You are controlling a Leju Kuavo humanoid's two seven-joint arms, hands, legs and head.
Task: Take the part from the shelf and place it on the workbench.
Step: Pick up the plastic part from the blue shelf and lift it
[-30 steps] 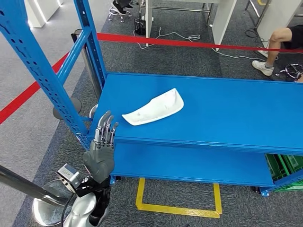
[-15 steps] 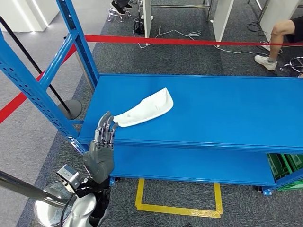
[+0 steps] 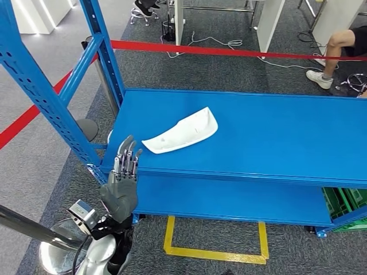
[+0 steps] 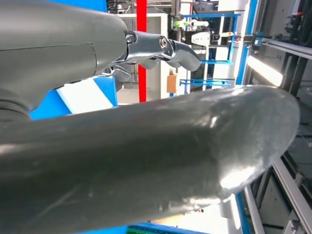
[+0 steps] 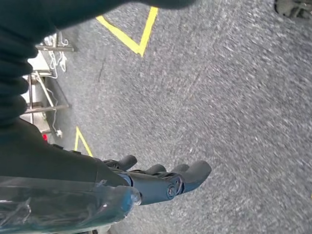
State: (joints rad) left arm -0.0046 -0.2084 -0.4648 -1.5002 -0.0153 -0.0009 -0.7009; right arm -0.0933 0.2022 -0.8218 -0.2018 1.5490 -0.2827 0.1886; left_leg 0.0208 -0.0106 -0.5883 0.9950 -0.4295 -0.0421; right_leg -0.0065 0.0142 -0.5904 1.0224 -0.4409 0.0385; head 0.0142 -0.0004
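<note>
Grey carpeted floor [image 3: 207,69] marked with yellow tape [image 3: 216,252]; red barrier tape [image 3: 225,52] spans the room; white furniture legs [image 3: 270,23] and loose cables [image 3: 216,43] behind.

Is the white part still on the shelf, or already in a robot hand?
On the shelf. The white part lies flat on the blue shelf; the left robot hand is raised in front, empty, not touching it.

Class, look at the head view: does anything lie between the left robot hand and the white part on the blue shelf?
Nothing visible does. The left robot hand is raised at the shelf's front left corner, holding nothing; bare blue shelf surface separates it from the white part.
</note>
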